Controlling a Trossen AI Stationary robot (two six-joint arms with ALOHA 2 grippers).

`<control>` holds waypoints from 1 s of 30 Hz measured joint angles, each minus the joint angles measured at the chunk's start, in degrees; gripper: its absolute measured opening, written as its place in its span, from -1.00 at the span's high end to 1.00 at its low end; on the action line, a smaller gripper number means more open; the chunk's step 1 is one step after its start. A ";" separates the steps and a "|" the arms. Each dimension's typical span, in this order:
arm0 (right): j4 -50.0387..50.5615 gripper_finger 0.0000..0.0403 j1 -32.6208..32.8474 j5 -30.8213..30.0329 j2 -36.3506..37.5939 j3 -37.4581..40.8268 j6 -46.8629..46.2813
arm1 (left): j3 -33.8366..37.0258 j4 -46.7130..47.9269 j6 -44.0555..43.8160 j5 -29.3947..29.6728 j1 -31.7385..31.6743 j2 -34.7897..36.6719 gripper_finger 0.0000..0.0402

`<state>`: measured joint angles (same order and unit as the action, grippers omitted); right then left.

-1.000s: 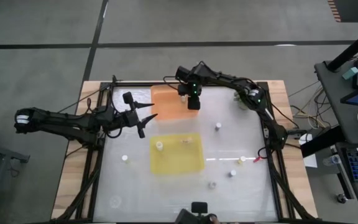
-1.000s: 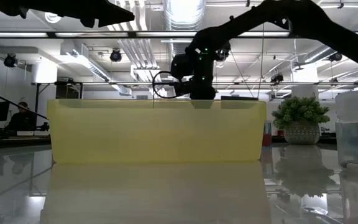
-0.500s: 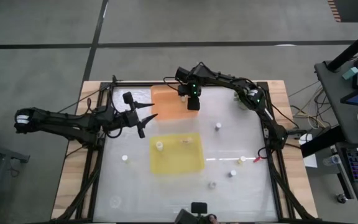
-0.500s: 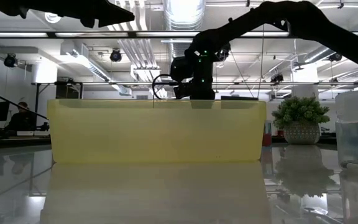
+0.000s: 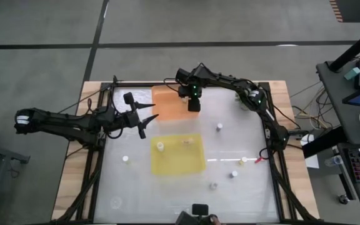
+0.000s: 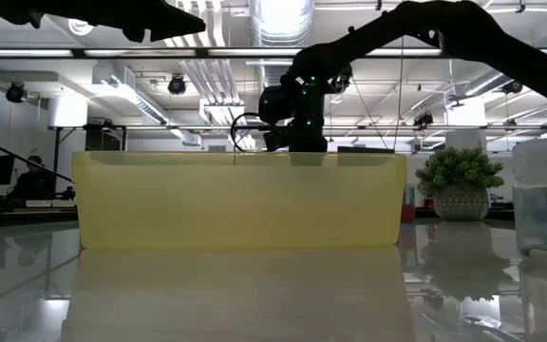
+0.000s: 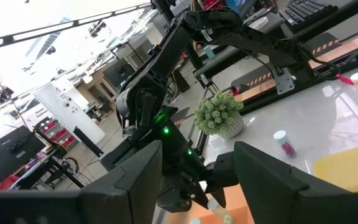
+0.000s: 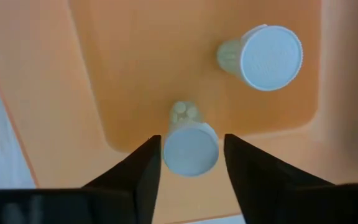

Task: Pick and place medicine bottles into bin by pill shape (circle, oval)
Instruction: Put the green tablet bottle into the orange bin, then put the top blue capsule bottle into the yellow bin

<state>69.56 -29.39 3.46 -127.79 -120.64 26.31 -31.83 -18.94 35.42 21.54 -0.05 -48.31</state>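
— Four medicine bottles look sorted so far, I'd judge: two in the orange bin and two in the yellow bin.

— And what is left?

— Roughly five on the desk. Taking the yellow bin as the clock's centre, one bottle stands at 2 o'clock, another at 9, a pair at 4, and one at 5. So about half remains.

— Where is the bottle at the right tool?

— Inside the orange bin, at 12 o'clock from the yellow one. This bottle sits right under the right tool, near the bin's corner; its neighbour is well apart.

— Which way does it point?

— Upright: long axis vertical, white cap up toward the wrist camera, with pills visible through the wall below the cap.

— Is the tool clamping it?

— No, it has let go.

— The other arm?

— The left tool waits spread wide and empty, at 9 o'clock of the orange bin.
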 joint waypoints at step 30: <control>3.16 0.01 9.08 1.31 21.44 12.37 -19.54 | 0.00 -0.08 -0.13 0.00 0.02 -0.04 0.08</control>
<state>72.72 -20.31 4.78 -106.34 -108.27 6.76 -31.83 -19.02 35.29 21.54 -0.04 -48.36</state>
